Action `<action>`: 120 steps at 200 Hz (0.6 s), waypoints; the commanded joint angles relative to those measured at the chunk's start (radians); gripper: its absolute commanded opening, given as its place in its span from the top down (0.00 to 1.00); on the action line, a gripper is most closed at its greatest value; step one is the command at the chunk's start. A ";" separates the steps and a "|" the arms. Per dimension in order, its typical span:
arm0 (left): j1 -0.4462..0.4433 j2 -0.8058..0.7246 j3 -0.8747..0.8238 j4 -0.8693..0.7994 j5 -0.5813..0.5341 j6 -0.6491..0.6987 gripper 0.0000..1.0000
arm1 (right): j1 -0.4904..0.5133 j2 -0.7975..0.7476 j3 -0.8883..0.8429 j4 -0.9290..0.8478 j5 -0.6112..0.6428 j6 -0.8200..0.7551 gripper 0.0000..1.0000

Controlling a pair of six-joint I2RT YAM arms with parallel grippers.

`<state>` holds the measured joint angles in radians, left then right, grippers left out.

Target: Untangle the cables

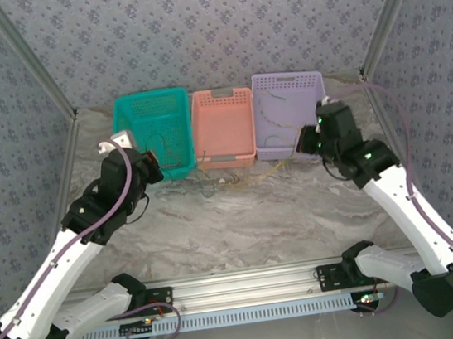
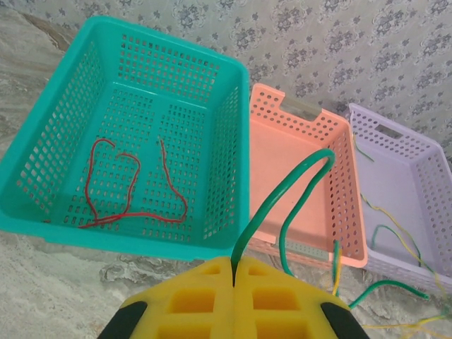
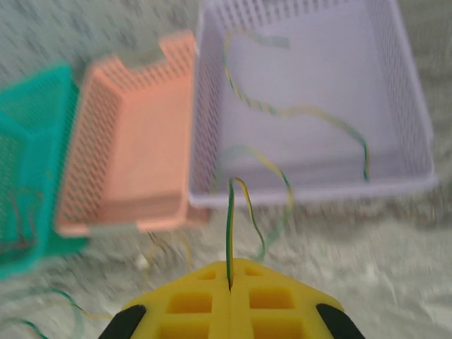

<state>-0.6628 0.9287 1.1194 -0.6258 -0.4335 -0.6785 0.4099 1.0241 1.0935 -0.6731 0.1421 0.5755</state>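
Yellow fingers of my left gripper pinch a green cable; those of my right gripper pinch a green-and-yellow cable. Across the marble table stand a teal basket, pink basket and purple basket, side by side. Loose cables tangle on the table before the pink one. One red cable lies in the teal, one striped cable in the purple.

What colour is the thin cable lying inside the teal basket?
The cable is red; the left wrist view shows it best.
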 commanded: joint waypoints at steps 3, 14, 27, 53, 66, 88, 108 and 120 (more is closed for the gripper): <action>0.005 -0.017 -0.008 0.020 0.003 -0.007 1.00 | 0.053 -0.088 -0.151 0.049 0.034 0.108 1.00; 0.006 -0.014 -0.012 0.021 0.003 -0.009 1.00 | 0.090 -0.112 -0.213 0.061 0.053 0.142 1.00; 0.006 -0.011 -0.017 0.026 0.001 -0.010 1.00 | 0.158 -0.125 -0.266 0.061 0.106 0.188 1.00; 0.006 -0.006 -0.033 0.037 -0.001 -0.013 1.00 | 0.313 -0.094 -0.332 0.045 0.231 0.293 1.00; 0.006 -0.004 -0.039 0.040 -0.002 -0.013 1.00 | 0.364 -0.052 -0.352 0.017 0.274 0.352 1.00; 0.008 -0.003 -0.043 0.038 -0.006 -0.010 1.00 | 0.555 -0.026 -0.362 -0.059 0.435 0.498 1.00; 0.007 0.002 -0.049 0.039 -0.011 -0.006 1.00 | 0.790 -0.040 -0.286 -0.185 0.650 0.609 1.00; 0.011 0.006 -0.060 0.046 -0.014 -0.003 1.00 | 0.877 -0.034 -0.204 -0.238 0.736 0.611 1.00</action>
<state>-0.6624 0.9314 1.0767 -0.6239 -0.4339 -0.6819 1.1431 1.0035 0.7555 -0.7559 0.5785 1.0431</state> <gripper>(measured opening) 0.043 0.059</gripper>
